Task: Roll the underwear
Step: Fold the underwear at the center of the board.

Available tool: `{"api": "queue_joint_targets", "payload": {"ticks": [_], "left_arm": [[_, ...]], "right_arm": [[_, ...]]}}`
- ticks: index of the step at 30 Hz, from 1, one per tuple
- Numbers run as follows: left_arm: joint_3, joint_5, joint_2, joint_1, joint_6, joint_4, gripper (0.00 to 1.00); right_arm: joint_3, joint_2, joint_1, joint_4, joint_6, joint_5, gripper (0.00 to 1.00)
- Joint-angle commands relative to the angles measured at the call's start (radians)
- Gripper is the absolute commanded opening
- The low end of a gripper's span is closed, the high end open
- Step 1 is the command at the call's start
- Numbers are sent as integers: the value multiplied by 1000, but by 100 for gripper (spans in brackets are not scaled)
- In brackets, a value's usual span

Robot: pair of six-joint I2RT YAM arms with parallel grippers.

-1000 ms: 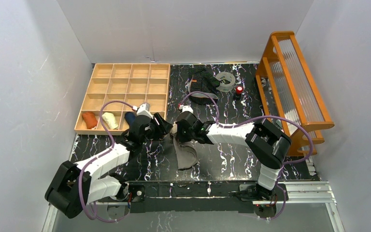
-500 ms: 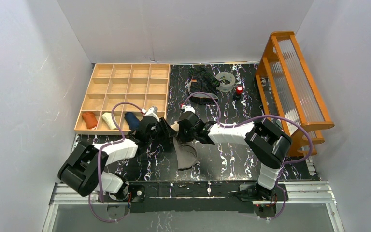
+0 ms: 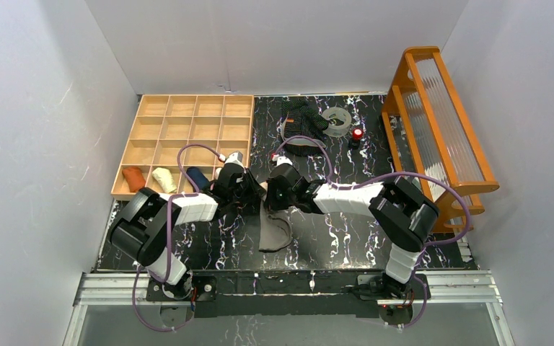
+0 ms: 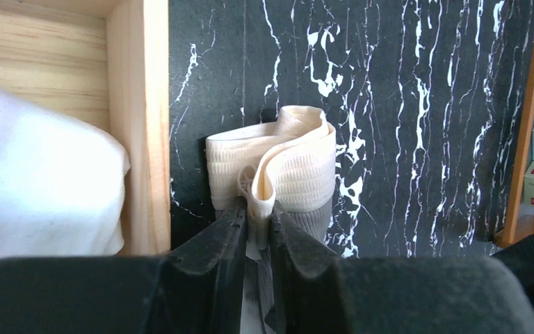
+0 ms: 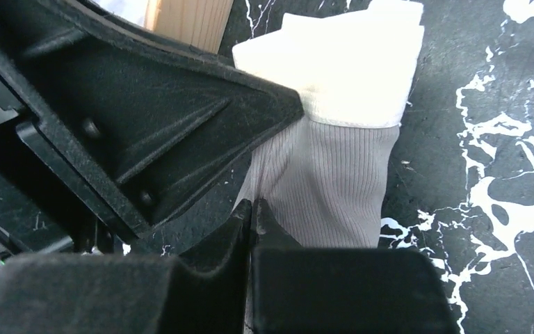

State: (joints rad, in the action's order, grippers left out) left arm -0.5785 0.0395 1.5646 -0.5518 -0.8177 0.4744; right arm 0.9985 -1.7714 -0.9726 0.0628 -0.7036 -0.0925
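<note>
The beige-grey underwear [image 3: 274,232] lies on the black marbled table between the arms, its cream waistband end folded up at the far end. My left gripper [image 4: 256,209] is shut on a fold of that waistband [image 4: 299,163]. In the right wrist view my right gripper [image 5: 252,207] has its jaws pressed together on the left edge of the ribbed grey cloth [image 5: 334,188], right beside the left gripper's black body [image 5: 146,118]. From above, the left gripper [image 3: 249,191] and right gripper [image 3: 265,194] nearly touch. The black striped underwear [image 3: 301,119] lies crumpled at the back.
A wooden compartment tray [image 3: 187,119] stands back left, with an orange roll [image 3: 134,178], a cream roll [image 3: 164,179] and a dark blue roll [image 3: 195,175] in its near row. A clear tape ring [image 3: 337,120] and a red-topped object [image 3: 358,134] lie beside an orange rack [image 3: 440,122].
My left arm has come down to the underwear's far end and its jaws have closed on the waistband. The cloth's near part has shifted slightly left. The right gripper has stayed put.
</note>
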Motion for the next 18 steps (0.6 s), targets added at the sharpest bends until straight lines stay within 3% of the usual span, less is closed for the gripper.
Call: {"api": "queue_joint_targets", "payload": {"ticks": [1,5,10,15,18], "left_arm": [[-28,-92,3,6,39,-53,14],[-53,-84,27,6,69,-67,12],[-94,-49,66,7,105,-69,10],[-107,-7,83,7,121,-70,8],[-110,14,85,8,131,-68,8]], "right_arm": [[18,26,2,15,32,75,11],[41,22,3,-15,66,161,16],[15,118,2,-14,102,221,32],[-49,243,27,-43,84,120,30],[-70,253,85,-92,57,117,23]]}}
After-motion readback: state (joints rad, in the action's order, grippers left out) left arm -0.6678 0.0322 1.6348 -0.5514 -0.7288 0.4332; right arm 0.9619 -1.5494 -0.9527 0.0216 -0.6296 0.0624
